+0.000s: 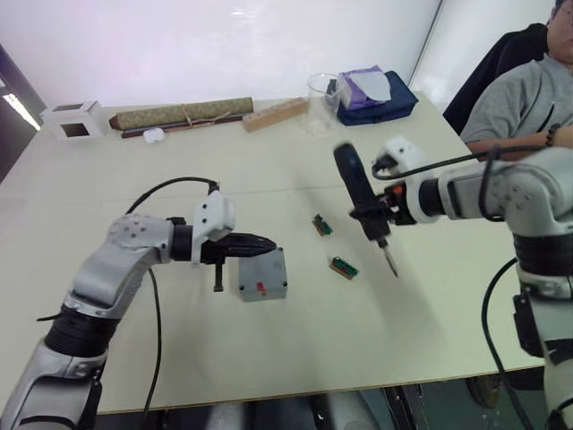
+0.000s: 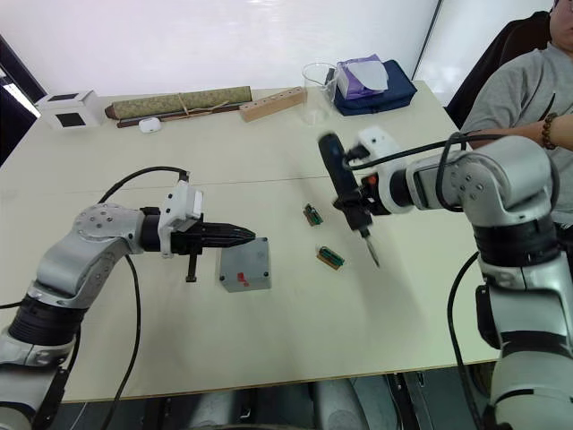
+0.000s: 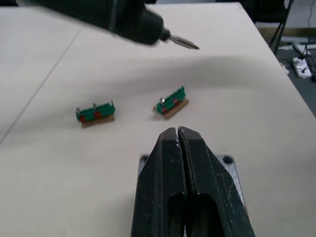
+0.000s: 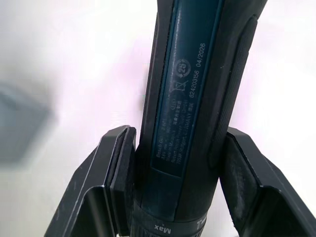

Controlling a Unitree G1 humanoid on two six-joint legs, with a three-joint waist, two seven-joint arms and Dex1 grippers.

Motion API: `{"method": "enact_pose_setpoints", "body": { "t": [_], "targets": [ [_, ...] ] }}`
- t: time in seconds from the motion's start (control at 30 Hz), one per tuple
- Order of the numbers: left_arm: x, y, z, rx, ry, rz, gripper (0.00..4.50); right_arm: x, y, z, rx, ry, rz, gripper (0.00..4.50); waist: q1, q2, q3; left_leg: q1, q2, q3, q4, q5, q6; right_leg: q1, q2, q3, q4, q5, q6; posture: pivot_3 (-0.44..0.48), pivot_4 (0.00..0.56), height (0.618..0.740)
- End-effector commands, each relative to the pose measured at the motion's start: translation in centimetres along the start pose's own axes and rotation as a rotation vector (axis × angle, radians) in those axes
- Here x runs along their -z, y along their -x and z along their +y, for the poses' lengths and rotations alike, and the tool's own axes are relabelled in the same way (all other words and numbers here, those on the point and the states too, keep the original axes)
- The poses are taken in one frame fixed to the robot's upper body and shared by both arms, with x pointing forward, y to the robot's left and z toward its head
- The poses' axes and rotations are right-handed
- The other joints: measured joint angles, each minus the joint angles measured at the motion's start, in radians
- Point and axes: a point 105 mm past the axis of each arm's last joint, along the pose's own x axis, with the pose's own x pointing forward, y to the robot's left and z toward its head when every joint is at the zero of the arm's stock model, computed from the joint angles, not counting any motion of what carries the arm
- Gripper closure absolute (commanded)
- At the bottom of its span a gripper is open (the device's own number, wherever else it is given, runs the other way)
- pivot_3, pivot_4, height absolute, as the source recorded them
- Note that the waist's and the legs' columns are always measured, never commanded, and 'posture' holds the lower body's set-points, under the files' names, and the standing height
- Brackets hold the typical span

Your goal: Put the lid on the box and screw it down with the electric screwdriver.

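Note:
The grey lid [image 1: 265,271] with its small red mark lies on top of the box [image 1: 263,296], left of the table's middle. My left gripper [image 1: 267,243] is shut and empty, its tips just over the lid's far edge. In the left wrist view the closed fingertips [image 3: 170,148] hover over the lid [image 3: 233,174], whose corner screw holes show. My right gripper [image 1: 380,215] is shut on the electric screwdriver [image 1: 358,184]. It hangs tilted above the table to the right of the box, bit pointing down. The right wrist view shows the pads [image 4: 121,163] clamping its dark body [image 4: 192,98].
Two small green circuit boards [image 1: 322,225] [image 1: 343,267] lie between the box and the screwdriver. At the far edge stand a white cube [image 1: 73,119], an olive rolled bundle [image 1: 183,114], a wooden block [image 1: 275,114], a clear cup [image 1: 322,92] and a blue bag [image 1: 376,98]. A person [image 1: 519,90] sits at the right.

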Motion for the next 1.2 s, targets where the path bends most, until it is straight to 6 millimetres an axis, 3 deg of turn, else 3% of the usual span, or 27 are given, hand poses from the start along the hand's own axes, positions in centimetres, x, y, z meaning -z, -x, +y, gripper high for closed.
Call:
{"method": "enact_pose_setpoints", "body": {
  "t": [0.03, 0.17, 0.43, 0.77, 1.2],
  "targets": [
    [0.1, 0.9, 0.2, 0.009, -0.016, 0.024, 4.5, -5.6, 2.0, 3.8, -0.03, 0.233, -0.436, 2.43, 0.001, 0.001, 0.0, 0.0, 0.0, 0.0, 0.0, 0.0, 0.0, 0.0, 0.0, 0.0, 0.0, 0.0, 0.0, 0.0, 0.15, 0.736],
    [0.7, 0.8, 0.3, 0.021, 0.008, 0.039, 4.5, -5.7, 1.2, 5.6, -0.046, 0.238, -0.638, 2.43, 0.007, 0.0, 0.0, 0.0, 0.0, 0.0, 0.001, 0.0, 0.0, 0.0, 0.0, 0.0, 0.0, 0.0, 0.0, 0.0, 0.15, 0.736],
    [2.7, 0.4, -0.1, 0.013, 0.048, 0.077, 4.5, -4.8, -0.4, 8.0, -0.106, 0.2, -0.791, 2.43, 0.016, 0.0, 0.0, 0.0, -0.001, 0.0, 0.002, 0.0, 0.0, 0.001, -0.001, 0.0, 0.0, 0.001, 0.001, 0.0, 0.15, 0.736],
    [4.5, 0.2, 0.1, -0.016, 0.051, 0.139, 4.5, -3.5, -1.6, 9.3, -0.155, 0.205, -0.777, 2.43, 0.017, 0.0, 0.0, 0.001, -0.001, 0.0, 0.002, 0.0, 0.0, 0.001, -0.001, 0.0, 0.002, 0.001, 0.001, 0.0, 0.15, 0.736],
    [4.6, -0.2, 0.4, -0.018, 0.036, 0.135, 4.5, -1.5, -2.6, 9.0, -0.124, 0.185, -0.752, 2.43, 0.016, 0.0, 0.0, 0.002, -0.001, 0.0, 0.002, 0.0, -0.001, 0.002, -0.001, 0.0, 0.003, 0.001, 0.001, 0.0, 0.15, 0.736]
  ]
}}
